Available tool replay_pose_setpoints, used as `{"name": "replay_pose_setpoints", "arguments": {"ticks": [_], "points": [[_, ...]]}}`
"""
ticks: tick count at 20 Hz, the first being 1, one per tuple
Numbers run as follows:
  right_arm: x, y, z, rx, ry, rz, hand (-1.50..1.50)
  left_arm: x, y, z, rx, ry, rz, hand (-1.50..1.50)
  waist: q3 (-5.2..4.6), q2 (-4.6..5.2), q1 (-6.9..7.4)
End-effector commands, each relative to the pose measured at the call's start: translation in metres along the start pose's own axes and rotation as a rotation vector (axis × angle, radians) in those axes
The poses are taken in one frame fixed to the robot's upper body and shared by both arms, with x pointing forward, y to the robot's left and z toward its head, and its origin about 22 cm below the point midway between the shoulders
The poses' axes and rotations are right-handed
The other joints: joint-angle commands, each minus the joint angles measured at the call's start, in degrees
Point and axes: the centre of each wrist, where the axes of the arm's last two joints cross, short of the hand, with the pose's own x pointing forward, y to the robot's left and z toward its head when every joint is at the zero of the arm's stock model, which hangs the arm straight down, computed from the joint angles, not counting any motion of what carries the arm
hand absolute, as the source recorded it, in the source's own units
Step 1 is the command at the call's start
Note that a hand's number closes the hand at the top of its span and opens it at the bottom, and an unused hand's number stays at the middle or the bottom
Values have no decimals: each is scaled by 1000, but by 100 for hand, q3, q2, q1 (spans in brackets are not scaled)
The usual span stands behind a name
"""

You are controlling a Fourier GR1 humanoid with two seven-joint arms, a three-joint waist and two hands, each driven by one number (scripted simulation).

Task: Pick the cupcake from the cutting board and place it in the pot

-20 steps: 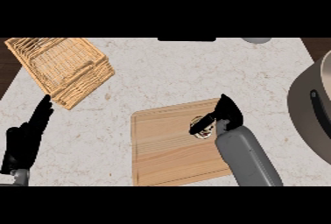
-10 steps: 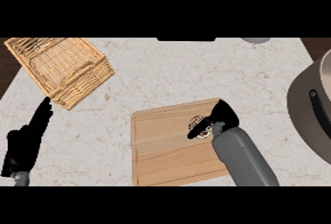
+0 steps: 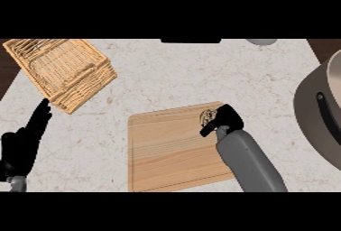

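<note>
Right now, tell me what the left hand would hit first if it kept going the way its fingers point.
Probably the woven wicker basket: the black left hand points toward its near corner, though height is unclear.

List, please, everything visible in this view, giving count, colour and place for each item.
Cutting board: one, light wood, centre of the counter.
Cupcake: one, dark and pale, board's upper right corner, partly hidden by the right hand.
Pot: one, grey, right edge, cut off by the frame.
Basket: one, woven tan, upper left.
Counter: one, pale speckled stone.
Right hand: black, curled round the cupcake.
Left hand: black, open, resting at the left edge.
</note>
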Motion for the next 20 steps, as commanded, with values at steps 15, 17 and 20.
{"name": "replay_pose_setpoints", "arguments": {"ticks": [15,17,20], "points": [[-47,-94,-44,-111,-370,210,150,1,9,4,-2,9,19,0,39,30,-13],[-50,-111,-32,-173,-348,243,150,-3,-16,3,8,12,-6,0,37,20,-54],[-56,-100,-29,-302,-338,274,150,6,-9,0,12,4,-24,0,37,21,-54]]}}
